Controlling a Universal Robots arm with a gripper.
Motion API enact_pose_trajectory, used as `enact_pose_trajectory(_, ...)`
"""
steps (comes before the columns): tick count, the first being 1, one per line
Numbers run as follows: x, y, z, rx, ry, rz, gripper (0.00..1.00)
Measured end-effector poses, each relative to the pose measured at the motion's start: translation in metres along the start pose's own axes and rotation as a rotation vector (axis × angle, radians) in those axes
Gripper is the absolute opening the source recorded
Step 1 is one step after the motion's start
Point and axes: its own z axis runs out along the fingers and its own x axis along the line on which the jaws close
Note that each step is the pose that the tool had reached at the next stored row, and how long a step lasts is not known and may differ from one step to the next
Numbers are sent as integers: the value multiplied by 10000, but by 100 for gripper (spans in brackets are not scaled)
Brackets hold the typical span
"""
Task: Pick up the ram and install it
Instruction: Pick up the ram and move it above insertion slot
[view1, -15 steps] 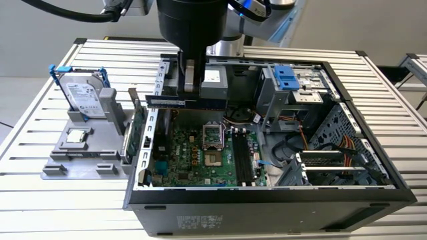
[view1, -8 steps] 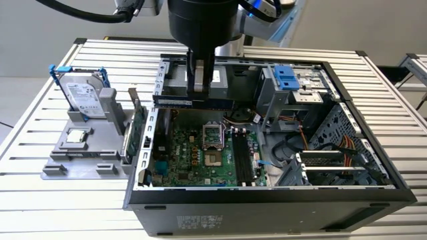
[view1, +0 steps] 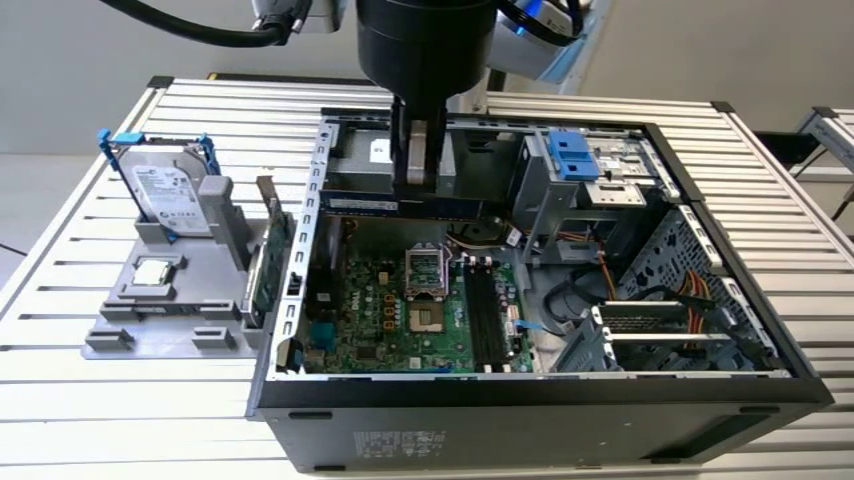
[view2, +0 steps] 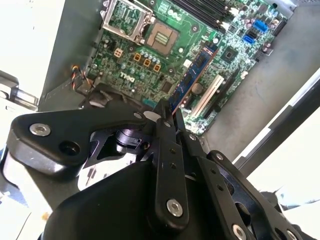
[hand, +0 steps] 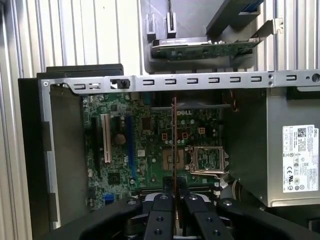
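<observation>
The fingers (hand: 162, 220) pinch the ram (view1: 374, 205) — long, thin, seemingly dark-blue — above the motherboard (view1: 400, 310).

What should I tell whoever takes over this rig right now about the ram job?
Gripper: fingers shut on the ram, which is held on edge.
Ram: hangs over the motherboard inside the open case, not in any slot.
Done: ram picked up.
Left: seating it. The memory slots look empty.

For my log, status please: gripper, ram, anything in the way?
Gripper shut on ram. Ram on edge over motherboard, not in slot. Nothing seen between them.
</observation>
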Motion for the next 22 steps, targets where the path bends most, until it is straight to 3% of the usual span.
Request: enact_pose_trajectory(22, -16, -229, 0, 4, 4, 158, 0)
